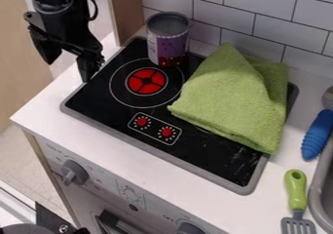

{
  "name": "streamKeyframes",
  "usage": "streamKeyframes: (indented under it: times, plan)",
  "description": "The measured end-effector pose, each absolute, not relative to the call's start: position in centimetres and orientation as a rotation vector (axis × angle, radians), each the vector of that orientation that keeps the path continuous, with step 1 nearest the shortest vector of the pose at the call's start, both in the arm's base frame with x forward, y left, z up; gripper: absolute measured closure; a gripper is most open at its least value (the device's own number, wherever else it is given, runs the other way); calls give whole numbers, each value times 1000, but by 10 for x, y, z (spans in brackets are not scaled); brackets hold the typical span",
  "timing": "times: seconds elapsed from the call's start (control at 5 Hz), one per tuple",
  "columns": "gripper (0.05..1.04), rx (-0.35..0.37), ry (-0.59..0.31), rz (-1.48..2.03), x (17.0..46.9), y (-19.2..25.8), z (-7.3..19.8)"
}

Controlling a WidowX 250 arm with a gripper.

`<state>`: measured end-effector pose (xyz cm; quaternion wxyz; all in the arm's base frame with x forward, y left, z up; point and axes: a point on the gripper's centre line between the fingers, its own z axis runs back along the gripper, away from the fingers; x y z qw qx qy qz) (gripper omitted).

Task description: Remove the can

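While hung at upper left, held fingers of the black two-finger gripper (66, 71) wide apart, presumably for straddling the purple, grey-topped cylindrical can (169, 44); at upper centre, stood upright, steadied by the flat black stovetop (98, 106).

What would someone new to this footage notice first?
Most likely the lime-green towel, heaped over the right side of the black toy stovetop. Next comes the glowing-red burner disc on the left, with a purple-labelled can standing just behind it. The robot's black hand hangs open at the upper left, beside the stovetop's edge.
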<state>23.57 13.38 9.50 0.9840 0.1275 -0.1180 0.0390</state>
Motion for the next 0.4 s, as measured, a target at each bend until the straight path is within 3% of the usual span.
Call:
streamKeyframes:
  times: [0.2, 0.4]
  plan:
    - [89, 247, -215, 69, 233, 131, 88]
    - [89, 298, -218, -132, 245, 122, 87]
